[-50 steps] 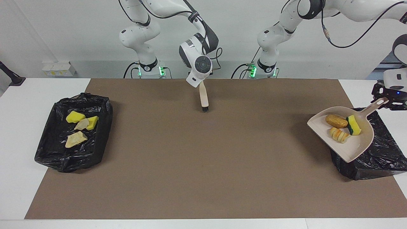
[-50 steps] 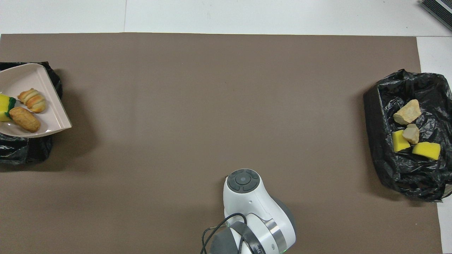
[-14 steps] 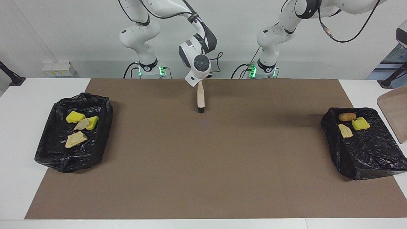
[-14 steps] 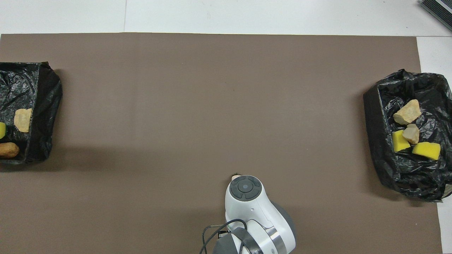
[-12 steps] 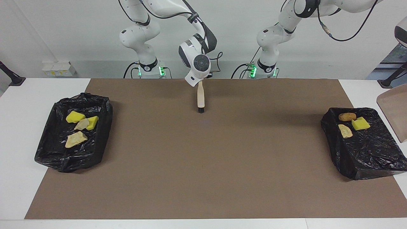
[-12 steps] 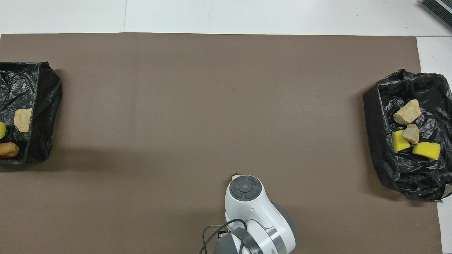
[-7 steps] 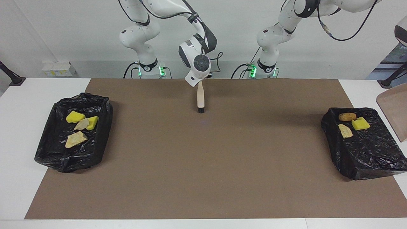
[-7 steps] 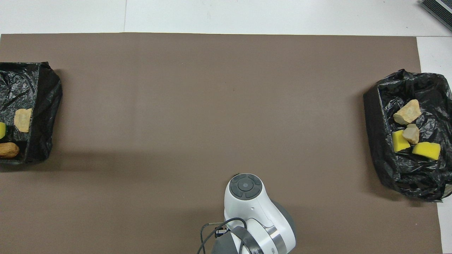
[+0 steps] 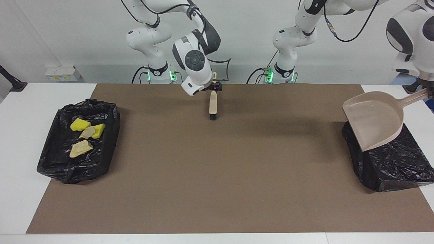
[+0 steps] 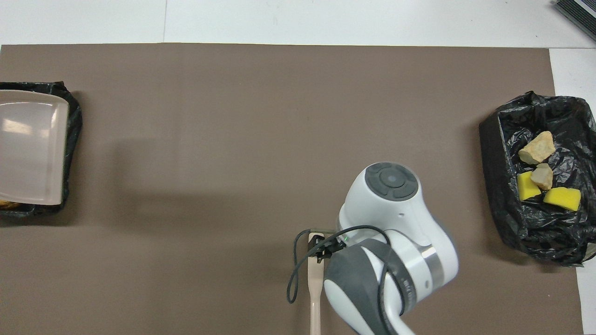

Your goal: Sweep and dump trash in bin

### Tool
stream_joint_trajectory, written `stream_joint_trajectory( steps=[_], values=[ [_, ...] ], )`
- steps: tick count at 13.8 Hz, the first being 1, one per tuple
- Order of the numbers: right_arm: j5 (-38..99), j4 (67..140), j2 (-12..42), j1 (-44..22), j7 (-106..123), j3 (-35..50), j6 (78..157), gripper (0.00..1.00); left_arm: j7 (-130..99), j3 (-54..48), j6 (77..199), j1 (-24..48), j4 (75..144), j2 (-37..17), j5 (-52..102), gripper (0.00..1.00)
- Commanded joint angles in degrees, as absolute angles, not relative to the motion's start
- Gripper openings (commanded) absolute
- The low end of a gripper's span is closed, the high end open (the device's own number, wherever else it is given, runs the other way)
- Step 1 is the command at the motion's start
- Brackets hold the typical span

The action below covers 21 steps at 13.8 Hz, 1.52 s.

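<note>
1. First bin (image 9: 81, 174), toward the right arm's end of the worktop (image 9: 20, 135). Nothing has changed here. It holds two yellow sponge chunks (image 9: 80, 124) and two tan lumps (image 9: 80, 148), lying close together on the black liner.

2. Brown mat (image 9: 217, 176). No trash lies on it in either view.

3. Right hand (image 9: 213, 87), over the edge of the mat nearest the robots. In the last half second the wrist has swung toward the right arm's end of the worktop. The brush (image 9: 213, 105) is now on or just above the mat, its thin handle end pointing back toward the robots. The hand is at the handle, but you cannot tell whether it is still pinching it or has spread.

4. Left hand (image 9: 423, 88), pressed together on the dustpan's handle. The dustpan (image 9: 374, 115) was tipped away at the edge of the view a second ago. It has now swung back, roughly level, over the second bin (image 9: 393, 169) at the left arm's end. Its tray is empty.

5. Second bin, contents. Half a second ago it showed an orange lump, a tan lump and a yellow chunk. The pan now covers them. In the overhead view only an orange scrap (image 10: 5, 204) shows past the pan's edge.

6. Treat the dump as done. What probably remains is to put the dustpan down.
</note>
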<state>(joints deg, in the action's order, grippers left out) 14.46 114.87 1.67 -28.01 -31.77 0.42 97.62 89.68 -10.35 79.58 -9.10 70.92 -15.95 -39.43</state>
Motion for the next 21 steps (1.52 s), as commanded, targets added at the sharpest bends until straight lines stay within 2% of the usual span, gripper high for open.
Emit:
stream_joint_trajectory(
  steps=[1,5,8,12,16,21],
  values=[
    [8.1,109.1,2.8,-22.4,-28.0,1.0,93.9,1.00,79.5,-9.6,78.6,-7.7,77.4,-12.7,-32.0,0.00],
    [1.8,101.9,4.9,-11.8,-15.7,1.0,91.7,1.00,57.3,-9.6,78.8,-3.3,85.0,-10.4,-20.9,0.00],
    [1.0,97.7,5.3,-3.6,-10.9,1.0,91.1,1.00,40.7,-9.6,79.5,0.6,87.6,-10.0,-12.7,0.00],
    [-3.2,92.6,5.2,-0.9,-11.0,0.7,88.3,1.00,20.6,-9.6,85.6,7.5,91.3,-10.1,-4.4,0.00],
    [-2.8,93.9,4.8,1.8,-11.0,0.8,90.6,1.00,1.0,-9.6,95.9,15.5,96.0,-11.1,0.8,0.00],
    [-2.6,94.7,4.3,1.7,-11.4,0.8,90.5,1.00,-14.8,-9.7,112.1,23.5,101.8,-12.7,4.5,0.00]
  ],
)
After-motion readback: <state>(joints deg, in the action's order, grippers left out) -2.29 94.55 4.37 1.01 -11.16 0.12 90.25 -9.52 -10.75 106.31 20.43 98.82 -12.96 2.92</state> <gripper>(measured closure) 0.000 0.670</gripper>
